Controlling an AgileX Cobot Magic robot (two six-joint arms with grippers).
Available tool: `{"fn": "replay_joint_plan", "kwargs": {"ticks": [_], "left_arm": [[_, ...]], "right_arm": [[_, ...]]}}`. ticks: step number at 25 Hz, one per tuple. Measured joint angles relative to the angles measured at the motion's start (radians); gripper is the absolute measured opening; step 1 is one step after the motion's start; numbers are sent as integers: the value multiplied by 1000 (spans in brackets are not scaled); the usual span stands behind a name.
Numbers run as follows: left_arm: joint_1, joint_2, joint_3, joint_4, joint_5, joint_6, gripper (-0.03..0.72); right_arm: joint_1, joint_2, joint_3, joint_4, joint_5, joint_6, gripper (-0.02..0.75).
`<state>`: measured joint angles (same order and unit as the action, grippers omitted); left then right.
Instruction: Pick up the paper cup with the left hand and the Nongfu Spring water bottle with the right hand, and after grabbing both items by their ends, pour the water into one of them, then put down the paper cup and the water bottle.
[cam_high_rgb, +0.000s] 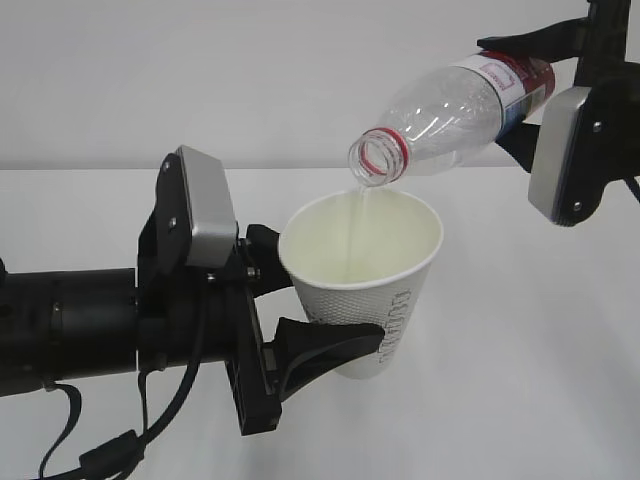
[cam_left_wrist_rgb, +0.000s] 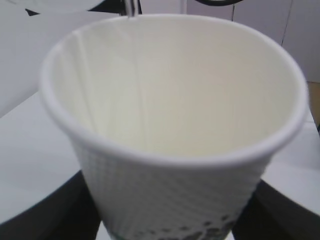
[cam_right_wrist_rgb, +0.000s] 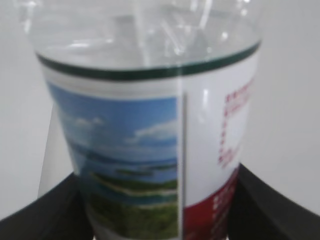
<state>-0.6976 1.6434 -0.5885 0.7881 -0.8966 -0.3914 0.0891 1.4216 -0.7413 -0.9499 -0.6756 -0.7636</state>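
I see left hand (cam_high_rgb: 335, 290) clamped on the paper cup (cam_high_rgb: 365, 285), raised off the white table (cam_high_rgb: 520, 380). Right hand (cam_high_rgb: 520, 90) clamps the Nongfu Spring water bottle (cam_high_rgb: 450, 110), tilted mouth-down above the cup's far rim, water (cam_high_rgb: 358, 225) streaming in. Open table all round the cup.

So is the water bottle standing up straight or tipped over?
Tipped. The water bottle leans mouth-down over the paper cup, its open neck just above the rim, and a thin stream of water runs from it into the cup.

A white dimpled wall and cream inside are shown by the paper cup (cam_high_rgb: 372, 270), a red neck ring and red-white, blue-green landscape label by the clear bottle (cam_high_rgb: 450, 110).
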Motion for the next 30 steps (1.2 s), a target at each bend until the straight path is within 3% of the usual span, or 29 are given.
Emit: {"fn": "replay_joint_plan", "kwargs": {"ticks": [30], "left_arm": [[0,0,0,0,0,-17,516]], "right_arm": [[0,0,0,4,0,-7,503]]}}
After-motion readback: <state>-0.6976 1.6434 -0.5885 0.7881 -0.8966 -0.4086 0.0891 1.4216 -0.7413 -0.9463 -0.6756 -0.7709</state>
